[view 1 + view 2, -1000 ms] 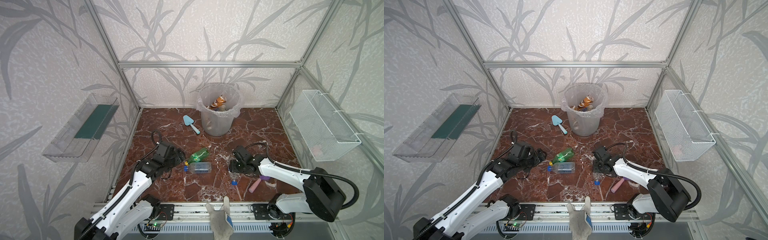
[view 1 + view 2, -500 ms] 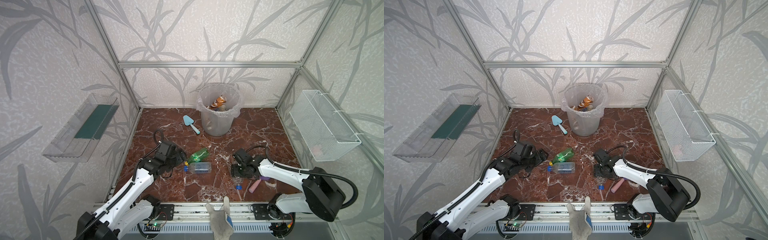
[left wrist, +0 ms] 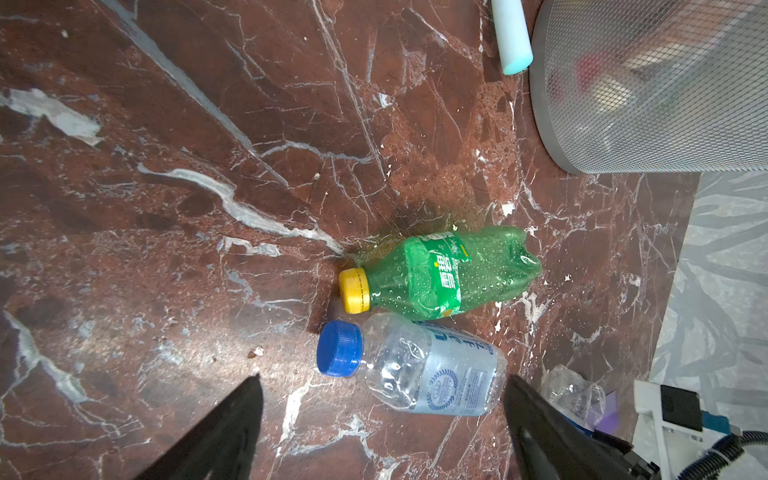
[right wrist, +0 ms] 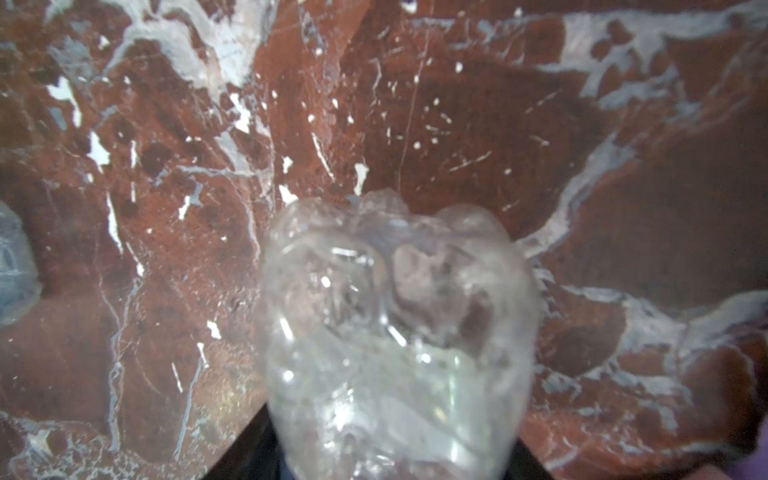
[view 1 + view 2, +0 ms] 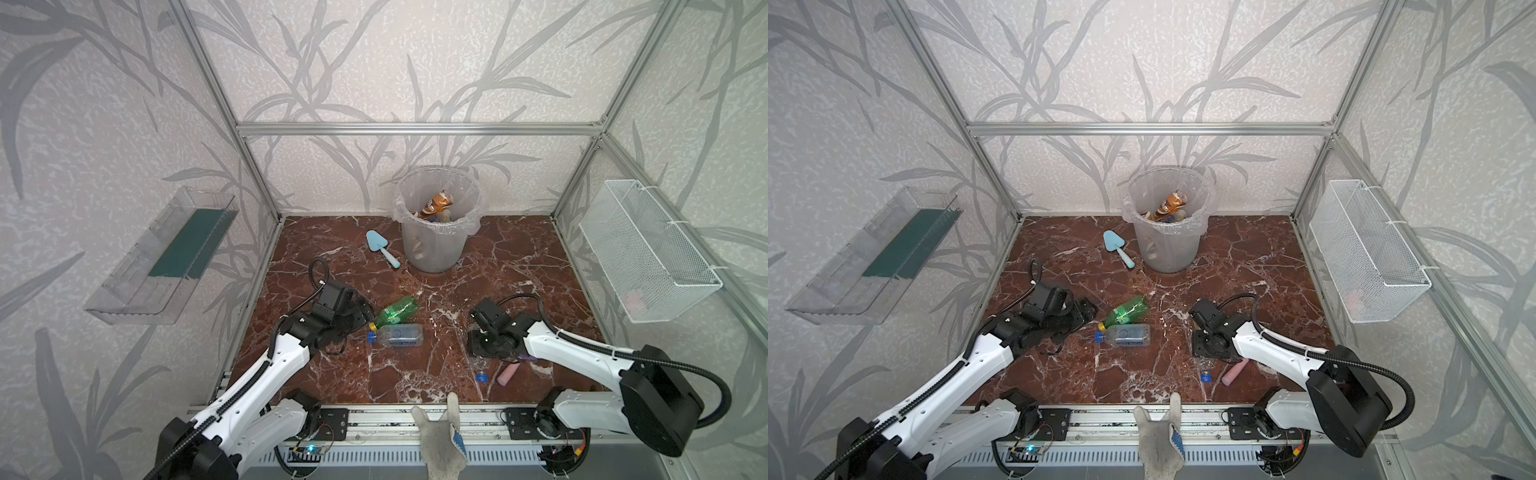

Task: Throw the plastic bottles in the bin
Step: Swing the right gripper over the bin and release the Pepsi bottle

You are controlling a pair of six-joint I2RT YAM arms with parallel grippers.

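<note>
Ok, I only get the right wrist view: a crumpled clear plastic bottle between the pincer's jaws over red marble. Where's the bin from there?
Observer: The round translucent grey bin stands at the back of the red marble floor, well beyond the right pincer and its crumpled clear plastic bottle.
Operator: Other bottles on the floor?
Observer: Two, side by side mid-floor: a green plastic bottle with a yellow cap and a clear plastic bottle with a blue cap.
Operator: And the left arm?
Observer: The left pincer is open and empty, beside those two.
</note>
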